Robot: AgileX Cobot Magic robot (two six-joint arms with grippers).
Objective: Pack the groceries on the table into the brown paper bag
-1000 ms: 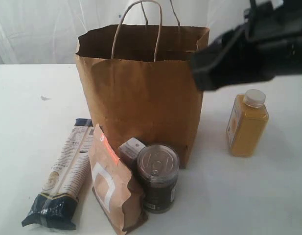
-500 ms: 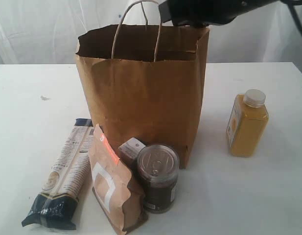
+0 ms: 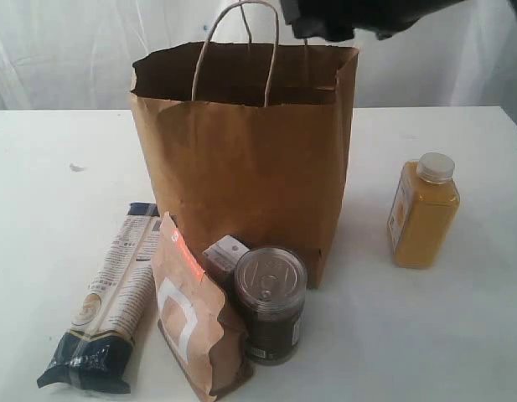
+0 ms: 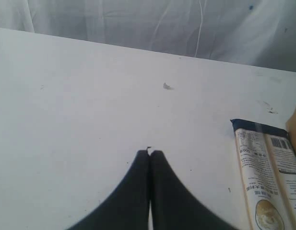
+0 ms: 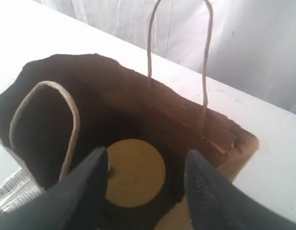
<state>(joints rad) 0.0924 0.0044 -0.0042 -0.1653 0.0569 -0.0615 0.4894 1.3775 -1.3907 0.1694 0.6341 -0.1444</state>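
Note:
The brown paper bag (image 3: 241, 176) stands open in the middle of the table (image 3: 57, 167). My right gripper (image 5: 148, 160) hangs open over its mouth (image 5: 66, 110); deep inside, between the fingers, lies the jar's round yellow lid (image 5: 138, 175). In the exterior view only the dark right arm (image 3: 359, 12) shows, above the bag's rim. In front of the bag lie the pasta packet (image 3: 111, 301), the brown-orange pouch (image 3: 195, 322), the small carton (image 3: 224, 254) and the can (image 3: 271, 301). The juice bottle (image 3: 423, 213) stands to the right. My left gripper (image 4: 150, 152) is shut, empty, over bare table near the pasta packet (image 4: 267, 177).
White curtains hang behind the table. The bag's twisted handles (image 3: 237, 42) stand up above its rim, one (image 5: 44, 124) close to my right gripper's finger. A small mark (image 3: 77, 167) is on the table to the left.
The right arm swung from the right side of the bag up and left, over the bag's mouth. The groceries on the table have not moved.

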